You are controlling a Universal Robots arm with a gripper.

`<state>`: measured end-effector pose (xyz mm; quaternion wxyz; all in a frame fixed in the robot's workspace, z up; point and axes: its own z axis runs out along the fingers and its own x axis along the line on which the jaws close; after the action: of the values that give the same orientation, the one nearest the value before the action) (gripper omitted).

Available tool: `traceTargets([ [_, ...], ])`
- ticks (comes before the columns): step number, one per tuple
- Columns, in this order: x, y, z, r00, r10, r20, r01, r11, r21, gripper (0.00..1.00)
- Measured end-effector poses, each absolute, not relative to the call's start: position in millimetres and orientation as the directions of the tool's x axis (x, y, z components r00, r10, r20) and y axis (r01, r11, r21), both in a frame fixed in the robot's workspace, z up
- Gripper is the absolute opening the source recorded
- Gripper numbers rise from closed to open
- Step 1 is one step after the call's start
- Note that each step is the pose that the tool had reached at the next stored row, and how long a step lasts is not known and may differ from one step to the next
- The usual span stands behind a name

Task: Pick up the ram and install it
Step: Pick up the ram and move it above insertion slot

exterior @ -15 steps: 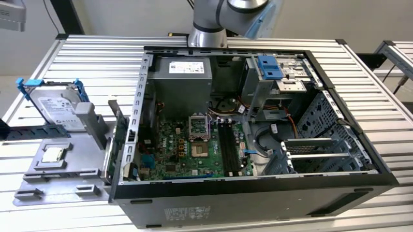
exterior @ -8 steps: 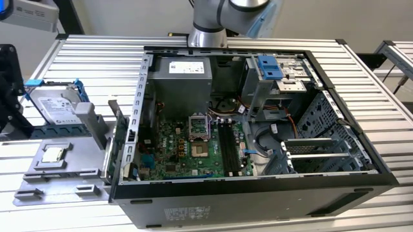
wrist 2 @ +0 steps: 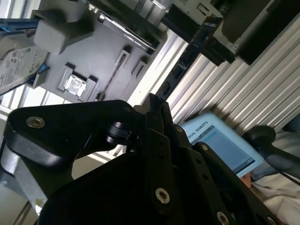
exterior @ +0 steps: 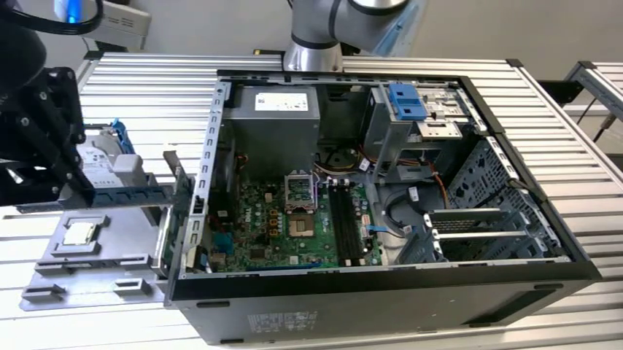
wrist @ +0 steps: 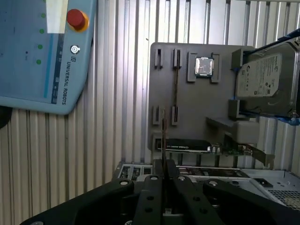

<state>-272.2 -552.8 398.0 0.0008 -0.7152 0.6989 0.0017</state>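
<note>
The ram (wrist: 163,133) is a thin stick seen edge-on in the first wrist view, rising from between my black fingers. My gripper (wrist: 163,165) is shut on it. In the second wrist view the ram (wrist 2: 187,58) is a long dark strip reaching out from the gripper (wrist 2: 154,105). It hangs lifted over the grey tray (wrist: 197,126), beside a second ram stick (wrist: 176,84) that stands in the tray's holders. In the exterior view the gripper (exterior: 49,175) hovers over the tray (exterior: 107,255), at the exterior view's left of the open computer case (exterior: 389,292). The motherboard's memory slots (exterior: 346,219) lie inside the case.
On the tray sit a square silver processor chip (wrist: 204,65) and a silver hard drive (wrist: 265,79) in blue brackets. A blue teach pendant (wrist: 42,56) lies on the ribbed metal table. The case's tall side wall (exterior: 206,160) stands between tray and motherboard.
</note>
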Motion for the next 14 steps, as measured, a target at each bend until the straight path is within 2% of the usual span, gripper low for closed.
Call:
traceTargets([
  [14, -208.2, -552.8, 398.0, 0.023, -1.000, -0.004, -1.000, -0.023, 0.002, 0.00],
])
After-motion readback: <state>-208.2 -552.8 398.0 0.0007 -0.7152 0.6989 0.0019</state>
